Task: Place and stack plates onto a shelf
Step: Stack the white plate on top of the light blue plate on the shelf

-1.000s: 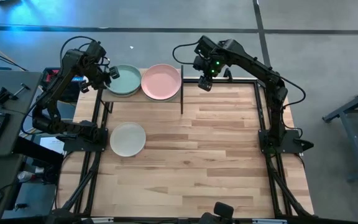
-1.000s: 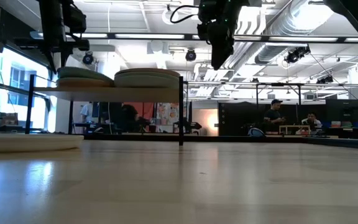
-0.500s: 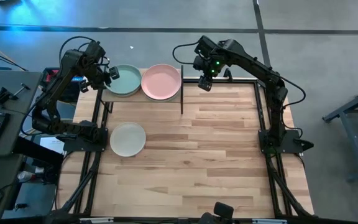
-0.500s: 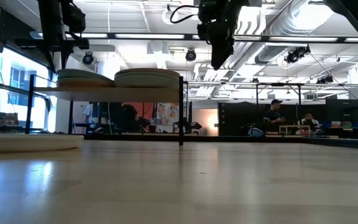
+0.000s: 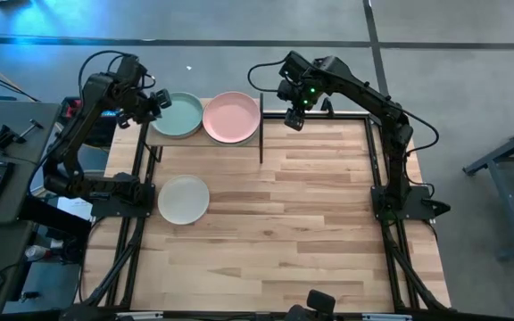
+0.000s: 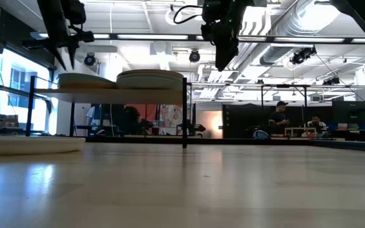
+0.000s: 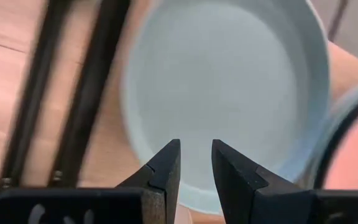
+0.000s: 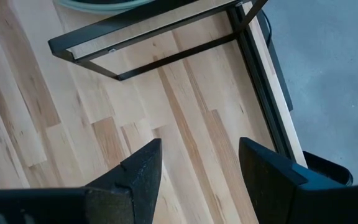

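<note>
The left pincer (image 5: 161, 99) has drawn back from the pale blue plate (image 5: 177, 115) and now hovers at the shelf's (image 6: 122, 95) outer edge, fingers narrowly parted and empty. That plate rests stacked beside the pink plate (image 5: 231, 117), apparently released. The right pincer (image 5: 294, 119) waits wide open nearby. One white plate (image 5: 183, 199) remains on the desk (image 5: 302, 205).

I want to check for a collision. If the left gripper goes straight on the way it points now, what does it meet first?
Most likely the pale blue plate on the shelf. In the left wrist view it fills the space just past the left gripper, whose fingers stand slightly apart and empty. How much gap remains is unclear.
</note>
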